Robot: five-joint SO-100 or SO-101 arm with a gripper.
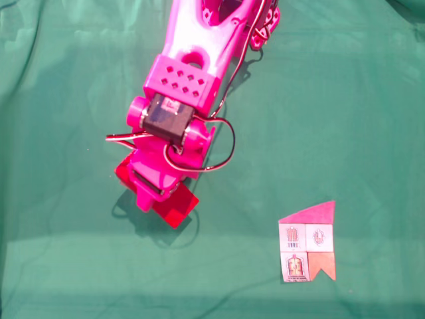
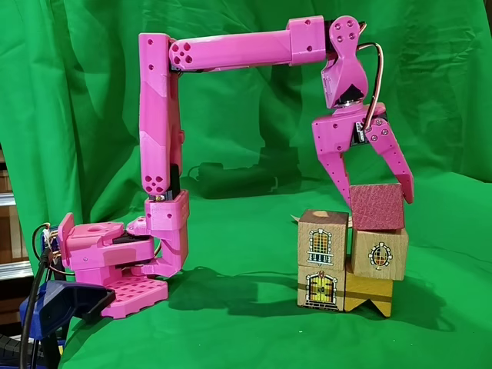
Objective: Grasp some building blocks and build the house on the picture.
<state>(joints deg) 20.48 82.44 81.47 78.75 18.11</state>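
Observation:
In a fixed view from the side, the long red block (image 2: 377, 207) shows its end face. It rests slightly tilted on top of a stack of printed wooden blocks (image 2: 323, 240). My magenta gripper (image 2: 377, 200) comes down from above, and its two fingers (image 2: 336, 171) press the block's left and right sides. In a fixed view from above, the same red block (image 1: 178, 209) lies diagonally under the gripper (image 1: 150, 191), which hides its middle. The picture (image 1: 307, 242), a small card with a house design, lies flat at the lower right. The brown cube is hidden or out of view.
The stack holds a window block, a door block (image 2: 320, 289), a round-window block (image 2: 378, 256) and a notched yellow piece (image 2: 370, 297). The arm's base (image 2: 115, 269) stands at the left on green cloth (image 1: 60, 252). A green backdrop hangs behind.

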